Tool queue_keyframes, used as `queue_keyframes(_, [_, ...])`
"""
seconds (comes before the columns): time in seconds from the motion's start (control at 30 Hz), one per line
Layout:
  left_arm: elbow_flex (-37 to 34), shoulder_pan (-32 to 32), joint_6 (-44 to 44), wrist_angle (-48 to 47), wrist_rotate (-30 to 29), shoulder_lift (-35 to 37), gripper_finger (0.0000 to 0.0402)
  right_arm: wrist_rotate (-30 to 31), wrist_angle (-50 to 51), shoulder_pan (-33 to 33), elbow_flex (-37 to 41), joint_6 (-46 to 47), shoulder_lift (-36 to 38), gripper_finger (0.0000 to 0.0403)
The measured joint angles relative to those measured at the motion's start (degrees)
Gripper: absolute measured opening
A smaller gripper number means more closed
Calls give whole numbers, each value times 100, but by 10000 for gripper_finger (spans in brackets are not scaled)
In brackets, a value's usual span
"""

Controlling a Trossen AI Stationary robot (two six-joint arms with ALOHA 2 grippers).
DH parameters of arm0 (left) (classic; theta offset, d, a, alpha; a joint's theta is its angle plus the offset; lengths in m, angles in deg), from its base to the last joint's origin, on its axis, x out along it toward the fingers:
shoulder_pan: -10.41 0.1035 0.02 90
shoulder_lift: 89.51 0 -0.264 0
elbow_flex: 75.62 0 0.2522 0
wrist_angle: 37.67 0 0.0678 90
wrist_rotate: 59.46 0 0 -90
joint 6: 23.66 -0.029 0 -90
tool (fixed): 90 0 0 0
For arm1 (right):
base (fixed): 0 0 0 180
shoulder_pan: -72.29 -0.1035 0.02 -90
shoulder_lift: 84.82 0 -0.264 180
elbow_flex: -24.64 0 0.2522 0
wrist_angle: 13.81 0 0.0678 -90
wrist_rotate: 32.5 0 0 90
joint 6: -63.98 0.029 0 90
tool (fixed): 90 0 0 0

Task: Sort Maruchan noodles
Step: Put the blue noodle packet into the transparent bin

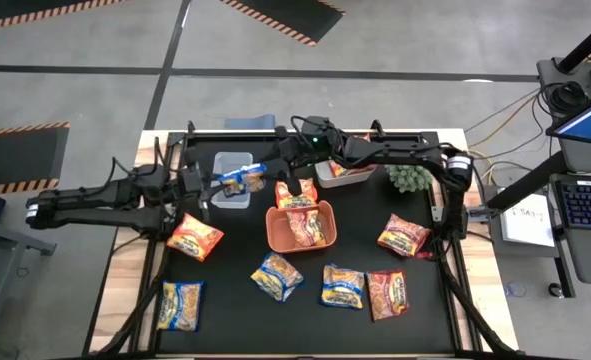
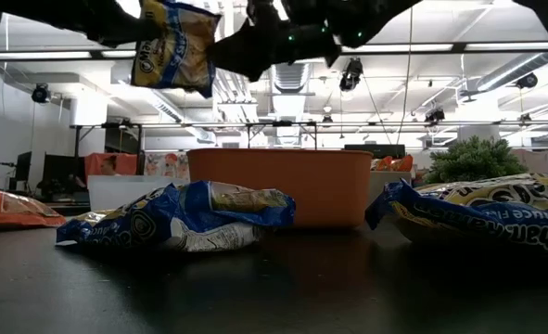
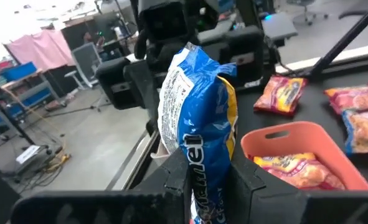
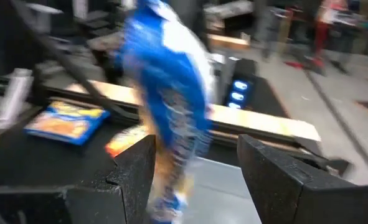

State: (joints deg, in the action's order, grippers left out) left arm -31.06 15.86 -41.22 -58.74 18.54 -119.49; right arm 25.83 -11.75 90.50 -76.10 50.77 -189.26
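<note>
Orange bin (image 1: 324,238) holds red noodle packets (image 1: 297,212).

right gripper (image 1: 278,172) blocking beside clear bin (image 1: 232,166), orange bin (image 1: 301,226) below

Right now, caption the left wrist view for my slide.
Left tool grips a blue noodle packet beside the orange bin.

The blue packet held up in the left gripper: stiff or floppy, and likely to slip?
The blue packet stands upright from the left gripper without drooping, so probably fairly stiff and light. Its shiny wrapper looks slippery, and it is pinched only near one end, so it could slide or swing.
</note>
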Motion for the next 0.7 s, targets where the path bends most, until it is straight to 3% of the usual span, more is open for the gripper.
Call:
queue_keyframes(0.1, [-2,7,3,29,-52,-68,39,-447,-129,11,-62,13,-71,215])
queue_keyframes(0.33, [-2,4,3,161,-52,-218,39,-477,-280,6,-83,-149,-58,206])
queue_keyframes(0.7, [-2,4,46,561,-245,-423,56,-454,-555,1,-90,-31,-115,113])
